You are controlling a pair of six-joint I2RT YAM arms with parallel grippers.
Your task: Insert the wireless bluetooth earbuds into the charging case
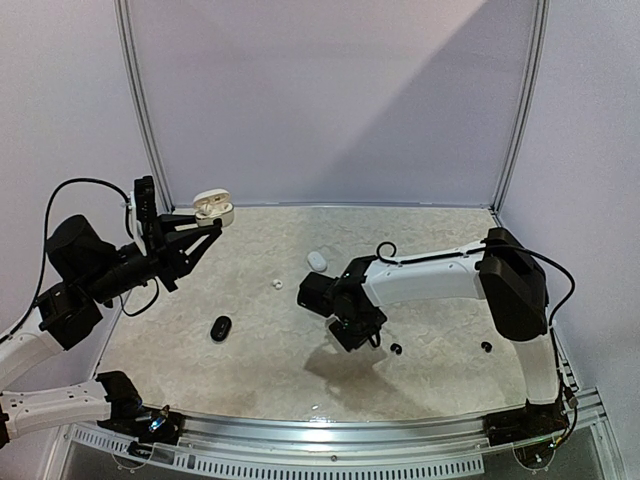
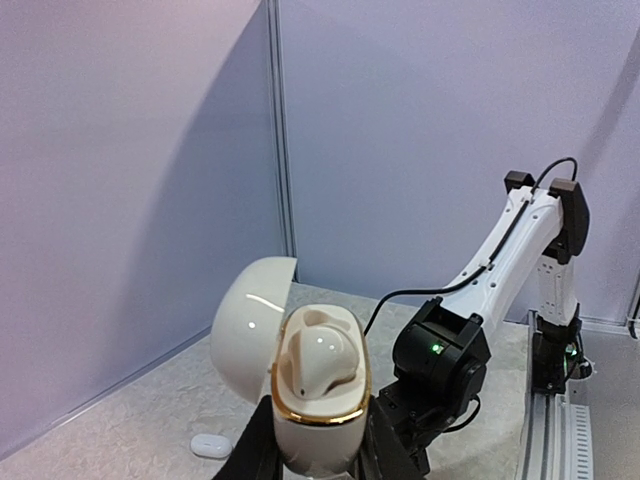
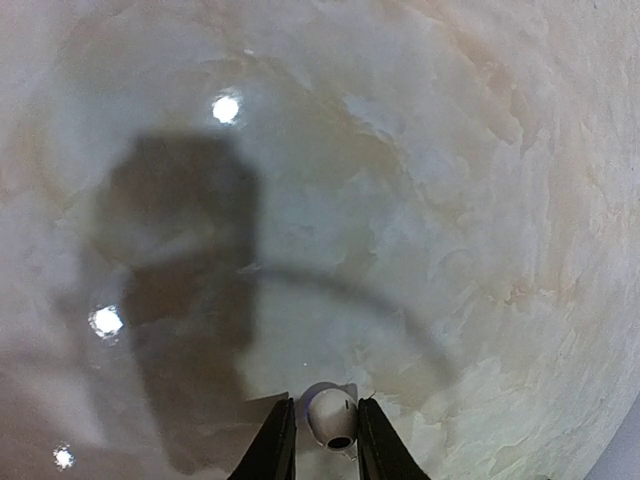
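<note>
I have the left hand clenched on the lower half of the open white case, raised well above the table at its far left corner, with the lid flipped back and the mouth facing up and outward. I think that pose presents the sockets to the other arm, so a bud can come in from above without the lid in the way. One seated earbud already fills a socket inside the gold rim, so by my reckoning this case needs one more. The right hand hangs fingers down over the middle of the table and has its open fingertips around a white earbud. The table surface lies right below it in the wrist view, so I take the bud as resting, not lifted. It lies between the open fingers, not pinched, and I cannot tell whether that angle suits the socket. The two hands are well apart, so the carry across to the case is not yet done. On the table lie a loose white earbud, a closed white case, a black case and two black earbuds.
</note>
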